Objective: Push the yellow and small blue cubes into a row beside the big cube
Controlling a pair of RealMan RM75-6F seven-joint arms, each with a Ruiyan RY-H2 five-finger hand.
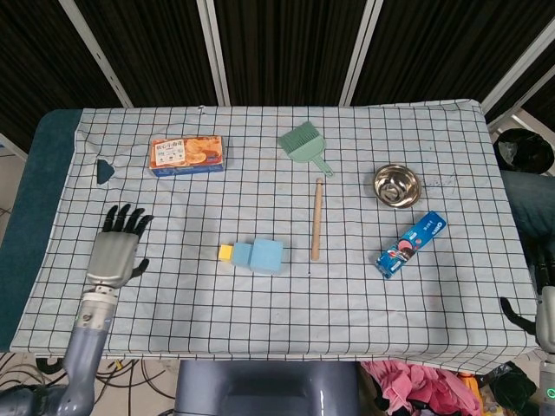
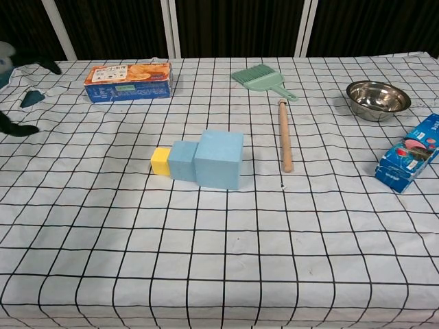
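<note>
The yellow cube (image 1: 225, 252), the small blue cube (image 1: 240, 253) and the big blue cube (image 1: 268, 256) stand touching in a row at the table's middle. The chest view shows the same row: yellow cube (image 2: 160, 161), small blue cube (image 2: 183, 161), big cube (image 2: 219, 159). My left hand (image 1: 117, 247) hovers far to the left of the row, near the cloth's left edge, fingers spread and holding nothing. In the chest view only its edge (image 2: 7, 58) shows at the far left. Only a sliver of my right hand (image 1: 539, 317) shows at the lower right corner.
An orange biscuit box (image 1: 187, 154) lies at the back left, beside a small hole in the cloth. A green hand brush (image 1: 303, 146), a wooden stick (image 1: 317, 218), a steel bowl (image 1: 396, 185) and a blue cookie box (image 1: 411, 243) lie to the right of the cubes.
</note>
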